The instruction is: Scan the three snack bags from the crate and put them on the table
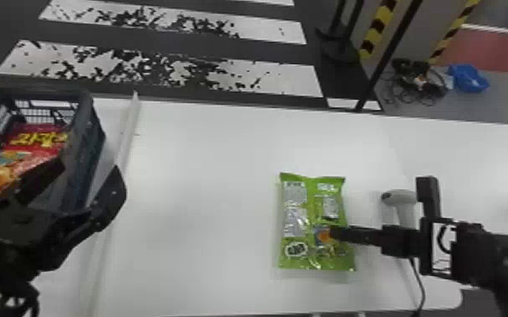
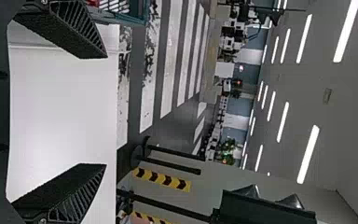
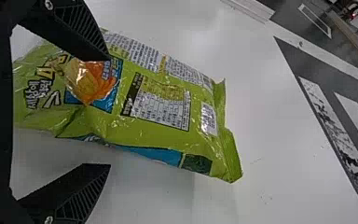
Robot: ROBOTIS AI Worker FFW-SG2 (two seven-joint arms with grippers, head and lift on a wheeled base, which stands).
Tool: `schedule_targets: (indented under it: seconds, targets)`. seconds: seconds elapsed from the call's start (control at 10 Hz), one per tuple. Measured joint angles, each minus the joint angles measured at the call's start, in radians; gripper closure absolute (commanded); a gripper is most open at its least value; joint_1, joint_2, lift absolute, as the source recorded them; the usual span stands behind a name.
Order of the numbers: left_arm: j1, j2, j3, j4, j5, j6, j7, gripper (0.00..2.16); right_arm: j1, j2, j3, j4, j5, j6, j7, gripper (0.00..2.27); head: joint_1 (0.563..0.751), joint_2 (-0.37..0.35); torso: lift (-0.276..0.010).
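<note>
Crate (image 1: 95,139) at left, green snack bag (image 1: 313,210) mid-table.
Red packaging (image 1: 40,137) is contained in the crate; left gripper (image 1: 88,172) is held near it, spread. Green bag is laid on the table (image 1: 206,168); right gripper (image 1: 336,234) is positioned at its right side, spread; scanner (image 1: 400,197) beyond.

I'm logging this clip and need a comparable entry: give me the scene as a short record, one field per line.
green snack bag: flat on the white table, barcode side up
right gripper: open, at the green bag, one finger over it
left gripper: open, near the crate
crate: at the robot's left
crate contents: red snack packaging; bag count unclear
scanner: on the table, right of the green bag, in neither gripper
</note>
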Motion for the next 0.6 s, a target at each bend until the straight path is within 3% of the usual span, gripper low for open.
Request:
schedule_targets:
  seconds: [0.1,0.2,0.6]
  targets:
    - [0.001,-0.004,-0.006,0.007,-0.006,-0.016,0.003,0.03,-0.006,0.0,0.012,0.011,0.006,-0.005,0.009,1.57,0.695,-0.135,-0.094]
    - [0.001,-0.008,-0.011,0.009,-0.011,-0.021,0.003,0.03,-0.013,0.0,0.023,0.017,0.02,-0.002,0.008,2.2,0.695,-0.135,-0.094]
    - [0.001,-0.016,-0.027,0.022,-0.053,-0.03,0.027,0.03,-0.019,0.002,0.006,0.014,-0.006,0.02,0.003,2.2,0.695,-0.135,-0.094]
